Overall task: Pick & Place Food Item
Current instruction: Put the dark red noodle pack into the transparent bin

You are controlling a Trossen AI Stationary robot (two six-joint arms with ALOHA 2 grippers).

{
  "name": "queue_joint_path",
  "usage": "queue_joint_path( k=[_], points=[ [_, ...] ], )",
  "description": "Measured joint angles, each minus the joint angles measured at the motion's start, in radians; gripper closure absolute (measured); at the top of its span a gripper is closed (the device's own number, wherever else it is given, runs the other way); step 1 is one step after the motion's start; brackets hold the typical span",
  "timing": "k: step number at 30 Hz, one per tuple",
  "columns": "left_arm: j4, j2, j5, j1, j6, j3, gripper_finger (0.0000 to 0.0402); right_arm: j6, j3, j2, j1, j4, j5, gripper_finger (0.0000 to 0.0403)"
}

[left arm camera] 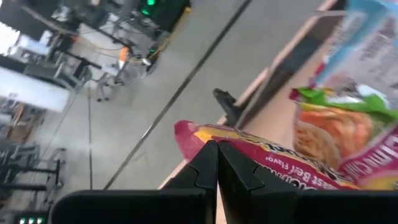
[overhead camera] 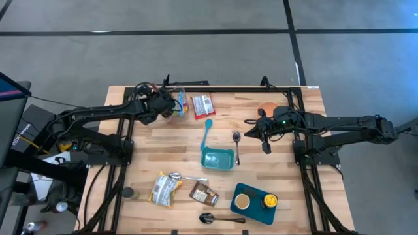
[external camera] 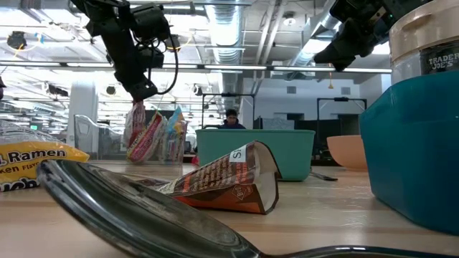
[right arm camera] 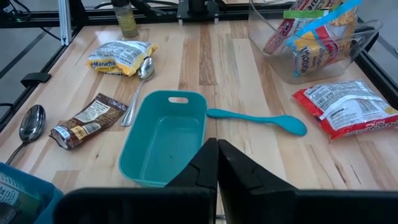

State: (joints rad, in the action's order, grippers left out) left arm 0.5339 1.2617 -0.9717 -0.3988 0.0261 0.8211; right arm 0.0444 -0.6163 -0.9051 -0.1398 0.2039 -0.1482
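Note:
A clear bin (overhead camera: 177, 104) at the far left of the table holds several noodle packets. My left gripper (overhead camera: 171, 104) hovers at the bin, shut and empty above a red beef-flavour noodle packet (left arm camera: 273, 158) (external camera: 141, 132), which the low view shows below the fingers. A second red packet (overhead camera: 202, 106) lies flat on the table beside the bin. A teal tray (overhead camera: 217, 158) sits mid-table with a teal spoon (overhead camera: 208, 130) beyond it. My right gripper (overhead camera: 249, 124) hangs shut above the table, right of the teal spoon, touching nothing. My left gripper holds nothing between its two shut fingers. The fingers slant down from the table's left side. The beef-flavour packet is tilted below them (external camera: 136, 115), its lower part among the other packets in the clear bin; whether it rests there I cannot tell.
A metal spoon (overhead camera: 236, 145) lies right of the tray. Near the front edge lie a yellow ramen packet (overhead camera: 164, 189), a brown packet (overhead camera: 204, 194), another metal spoon (overhead camera: 215, 219) and a blue box with jars (overhead camera: 253, 202). An orange bowl (overhead camera: 268, 108) sits under the right arm.

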Motion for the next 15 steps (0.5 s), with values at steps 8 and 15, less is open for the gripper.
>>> queue_joint_path(
  k=[8, 15],
  points=[
    [0.0, 0.0, 0.166, 0.004, 0.079, 0.0, 0.0401, 0.0, 0.0, 0.0, 0.0, 0.0, 0.0, 0.0403],
    [0.001, 0.0, 0.199, 0.053, 0.082, 0.0, 0.0401, 0.0, 0.0, 0.0, 0.0, 0.0, 0.0, 0.0403]
  ],
)
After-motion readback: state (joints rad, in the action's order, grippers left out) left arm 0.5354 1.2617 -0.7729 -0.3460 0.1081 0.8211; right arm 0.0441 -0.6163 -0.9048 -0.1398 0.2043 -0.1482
